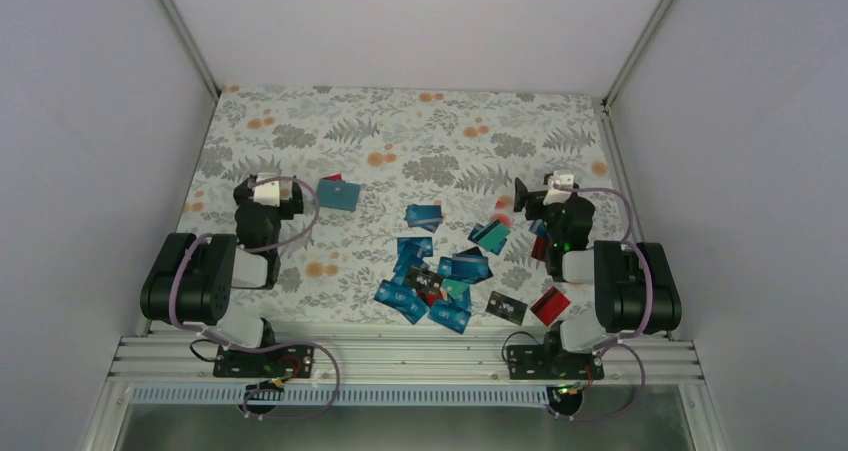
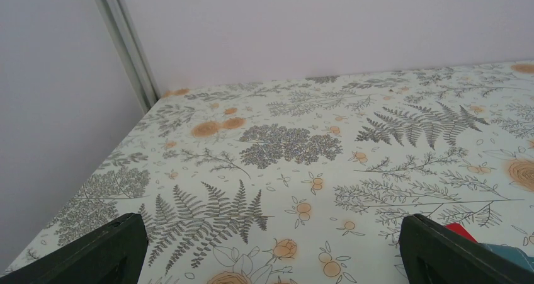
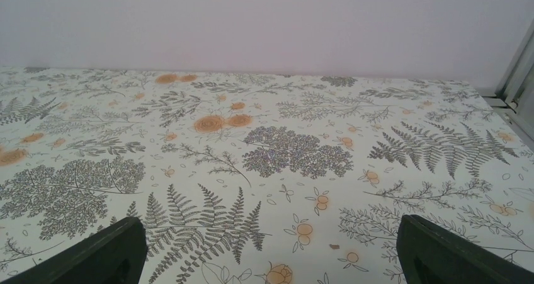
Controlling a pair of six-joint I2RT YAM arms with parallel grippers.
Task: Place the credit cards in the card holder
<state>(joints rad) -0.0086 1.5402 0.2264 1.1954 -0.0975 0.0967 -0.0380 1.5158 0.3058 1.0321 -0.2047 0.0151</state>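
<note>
Gaping wide, empty: left gripper (image 2: pixel 274 243) beside card holder (image 1: pixel 339 193); right gripper (image 3: pixel 272 245) near scattered credit cards (image 1: pixel 440 276).

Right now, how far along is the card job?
Nothing looks done: the credit cards lie scattered loose, and the card holder sits apart from them, seemingly closed. Nothing is in hand: the left end effector and the right end effector are both open and empty. Every card is still to be loaded.
</note>
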